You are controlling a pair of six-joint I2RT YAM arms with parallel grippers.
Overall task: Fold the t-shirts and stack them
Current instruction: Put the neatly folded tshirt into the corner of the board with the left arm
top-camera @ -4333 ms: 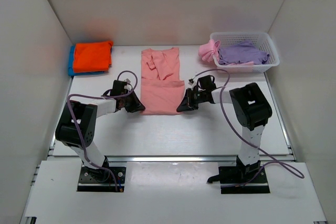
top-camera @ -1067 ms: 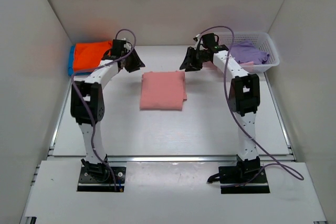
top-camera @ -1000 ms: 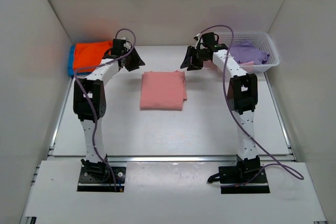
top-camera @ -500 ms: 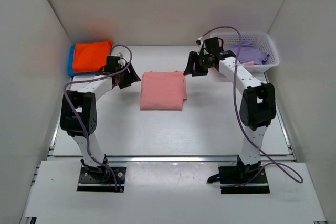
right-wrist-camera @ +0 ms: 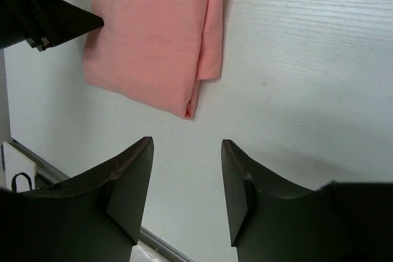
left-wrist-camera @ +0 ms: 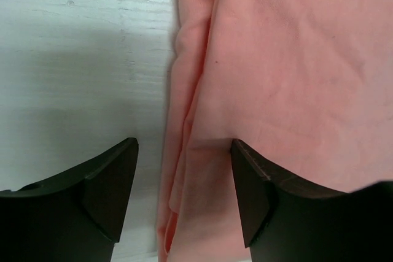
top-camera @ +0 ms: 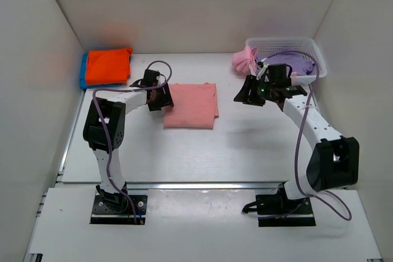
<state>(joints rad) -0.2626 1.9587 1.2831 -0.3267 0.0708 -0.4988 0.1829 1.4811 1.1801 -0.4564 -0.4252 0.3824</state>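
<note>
Both arms have come back from the far edge of the salmon-pink t-shirt (top-camera: pixel 191 105), which now lies folded into a neat rectangle. My left gripper (left-wrist-camera: pixel 184 145) sits at its left edge, fingers spread wide astride the fold and not pinching it. My right gripper (top-camera: pixel 250 93) hangs well off to its right, jaws apart with nothing between them. I judge the folding done and the carry to the stack next. Far left of that shirt, the orange t-shirt (top-camera: pixel 107 65) rests on the blue t-shirt (top-camera: pixel 82 72). Far right, the basket (top-camera: pixel 319 65) holds the lavender t-shirt (top-camera: pixel 288 61), and the brighter pink t-shirt (top-camera: pixel 242 59) hangs over its rim.
</note>
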